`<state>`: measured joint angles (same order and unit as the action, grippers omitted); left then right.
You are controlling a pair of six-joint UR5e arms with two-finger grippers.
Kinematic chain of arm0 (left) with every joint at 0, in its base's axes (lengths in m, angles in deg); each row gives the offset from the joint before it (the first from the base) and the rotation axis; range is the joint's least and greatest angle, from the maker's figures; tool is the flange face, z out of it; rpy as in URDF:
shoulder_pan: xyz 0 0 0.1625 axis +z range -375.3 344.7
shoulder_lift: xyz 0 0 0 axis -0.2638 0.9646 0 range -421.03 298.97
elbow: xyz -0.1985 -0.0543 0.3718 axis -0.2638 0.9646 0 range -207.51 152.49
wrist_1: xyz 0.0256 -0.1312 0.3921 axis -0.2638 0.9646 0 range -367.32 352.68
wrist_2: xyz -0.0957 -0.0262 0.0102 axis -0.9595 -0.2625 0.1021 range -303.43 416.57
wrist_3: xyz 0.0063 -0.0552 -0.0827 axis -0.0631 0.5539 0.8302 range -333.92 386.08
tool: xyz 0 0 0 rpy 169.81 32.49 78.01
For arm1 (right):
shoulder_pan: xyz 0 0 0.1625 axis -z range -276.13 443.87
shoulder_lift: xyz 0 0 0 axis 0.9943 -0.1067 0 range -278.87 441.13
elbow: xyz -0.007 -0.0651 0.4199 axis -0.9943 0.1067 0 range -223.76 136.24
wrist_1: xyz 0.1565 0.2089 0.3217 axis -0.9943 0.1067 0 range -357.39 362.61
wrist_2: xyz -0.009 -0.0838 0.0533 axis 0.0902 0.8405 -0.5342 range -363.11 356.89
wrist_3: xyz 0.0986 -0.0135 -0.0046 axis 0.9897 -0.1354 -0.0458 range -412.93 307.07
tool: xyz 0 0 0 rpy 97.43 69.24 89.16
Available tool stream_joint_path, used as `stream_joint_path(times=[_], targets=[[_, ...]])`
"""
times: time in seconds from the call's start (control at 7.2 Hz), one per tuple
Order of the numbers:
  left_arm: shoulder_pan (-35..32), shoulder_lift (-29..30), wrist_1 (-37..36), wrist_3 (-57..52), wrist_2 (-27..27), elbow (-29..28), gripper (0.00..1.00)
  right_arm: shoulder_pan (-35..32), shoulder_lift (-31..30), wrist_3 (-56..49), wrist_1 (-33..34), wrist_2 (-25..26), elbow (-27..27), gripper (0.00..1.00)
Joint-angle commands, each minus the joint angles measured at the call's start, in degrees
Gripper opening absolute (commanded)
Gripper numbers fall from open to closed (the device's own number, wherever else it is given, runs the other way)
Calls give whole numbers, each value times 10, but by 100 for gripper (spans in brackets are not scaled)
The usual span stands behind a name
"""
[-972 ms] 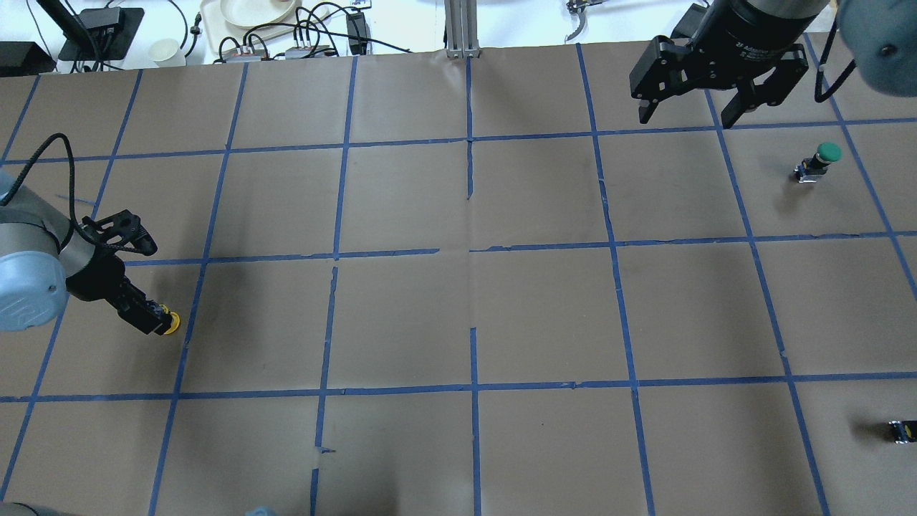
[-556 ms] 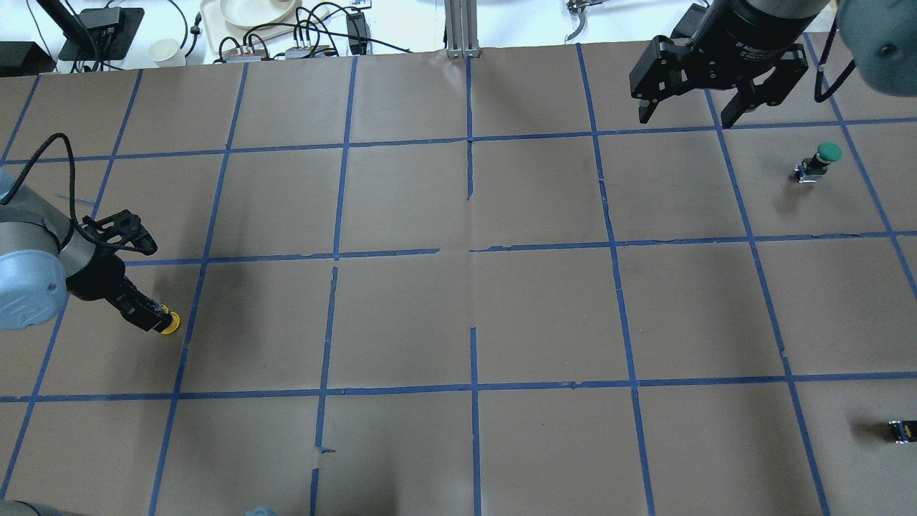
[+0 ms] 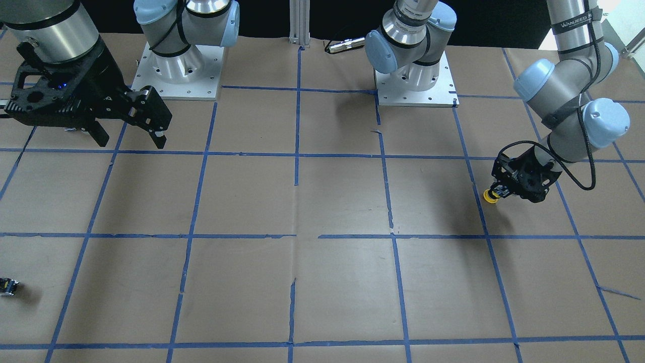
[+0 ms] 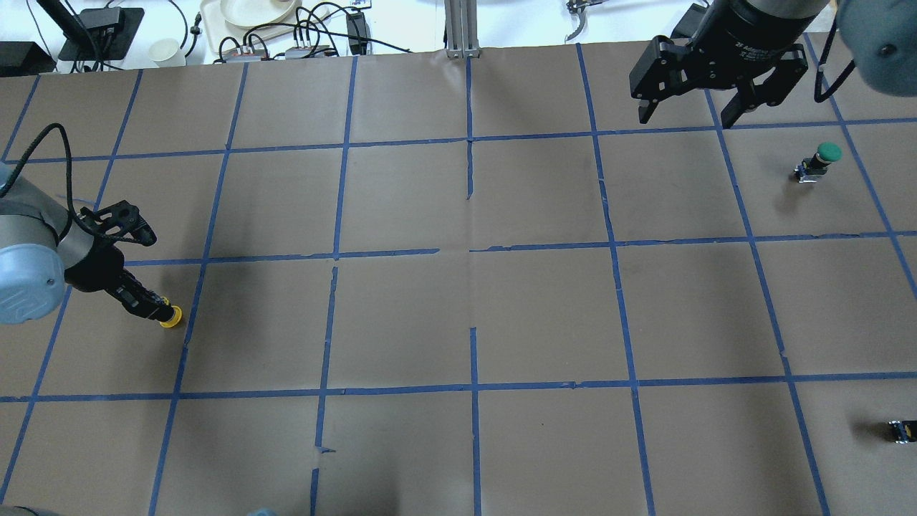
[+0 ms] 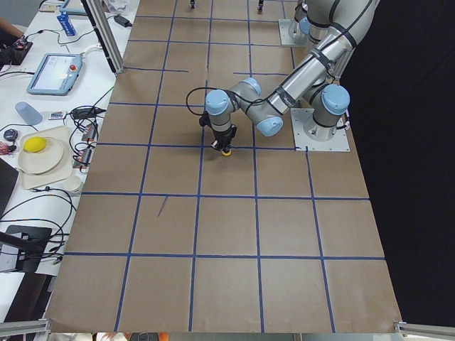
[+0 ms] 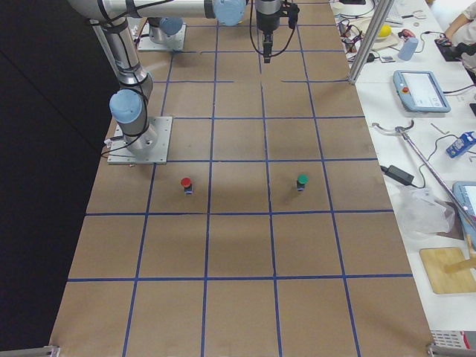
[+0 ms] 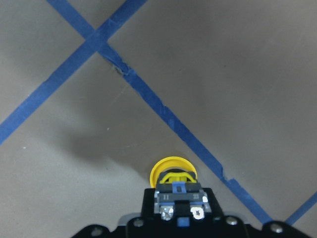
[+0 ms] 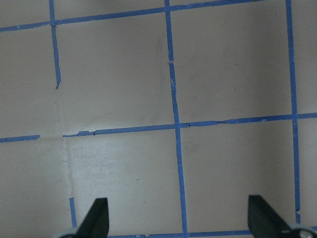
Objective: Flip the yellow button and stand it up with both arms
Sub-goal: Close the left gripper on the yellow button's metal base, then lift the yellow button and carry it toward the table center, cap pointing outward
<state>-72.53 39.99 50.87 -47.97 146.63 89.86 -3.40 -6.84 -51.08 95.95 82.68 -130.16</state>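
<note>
The yellow button (image 4: 170, 316) is at the table's left side, near a blue tape line. My left gripper (image 4: 147, 308) is shut on its black body, with the yellow cap pointing down toward the paper. I cannot tell if the cap touches the paper. The left wrist view shows the cap (image 7: 173, 171) below the body, between the jaws. It also shows in the front view (image 3: 489, 196) under the left gripper (image 3: 500, 191). My right gripper (image 4: 688, 115) hangs open and empty high over the far right of the table, also seen in the front view (image 3: 132, 141) and the right wrist view (image 8: 178, 220).
A green-capped button (image 4: 824, 159) stands upright at the far right. A red-capped button (image 6: 186, 183) stands near the right arm's base. Its small black body shows at the right edge. Cables, a cup and a tray lie beyond the table's far edge.
My left gripper has closed on the yellow button. The right gripper has stayed where it was.
</note>
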Motion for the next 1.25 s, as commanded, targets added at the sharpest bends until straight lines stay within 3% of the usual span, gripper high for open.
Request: stream_joint_path(times=[0.0, 0.14, 0.42, 0.56, 0.83, 1.11], targets=[[-28, -14, 68, 92, -43, -45, 0, 0, -1, 0, 0, 0, 0, 100], [-40, -16, 114, 189, -111, -69, 0, 0, 1, -2, 0, 0, 0, 100], [-122, -42, 122, 393, -158, -77, 0, 1, 4, -1, 0, -11, -1, 100], [-167, -60, 130, 506, -216, -77, 0, 8, 8, 0, 3, -28, 3, 100], [-211, -65, 132, 753, -403, -77, 0, 45, 6, -1, -10, -25, 1, 100], [-256, -71, 135, 893, -565, -72, 0, 60, 3, -1, -9, -26, 2, 100]])
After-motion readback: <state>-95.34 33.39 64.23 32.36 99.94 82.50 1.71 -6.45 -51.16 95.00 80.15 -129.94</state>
